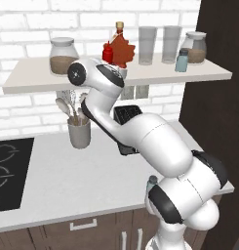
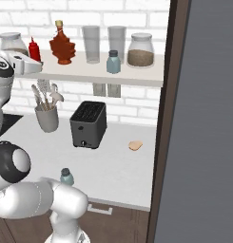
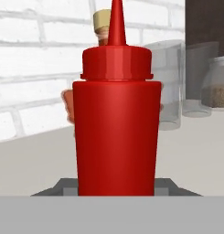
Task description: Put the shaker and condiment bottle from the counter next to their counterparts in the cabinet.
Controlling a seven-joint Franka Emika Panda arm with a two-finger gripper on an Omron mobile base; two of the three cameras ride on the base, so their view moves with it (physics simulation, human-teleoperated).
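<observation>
The shaker [image 2: 66,176] is seen upright at the counter's [image 2: 118,166] front edge. Farther up, the condiment bottle [image 3: 116,132] is gripped upright by the gripper [image 3: 116,189] at the cabinet [image 1: 140,75], beside the maple-leaf syrup bottle [image 2: 62,44].

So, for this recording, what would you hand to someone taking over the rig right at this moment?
Gripper: shut on the condiment bottle, held upright at the cabinet, right beside the maple-leaf syrup bottle; whether its base rests on the board I cannot tell.
Shaker: standing on the counter near its front edge, close to the robot's base.
Twin shaker: on the cabinet, in front of the drinking glasses.
Done: red bottle brought up to its counterpart.
Left: release it, fetch the counter shaker, set it by its twin.
</observation>
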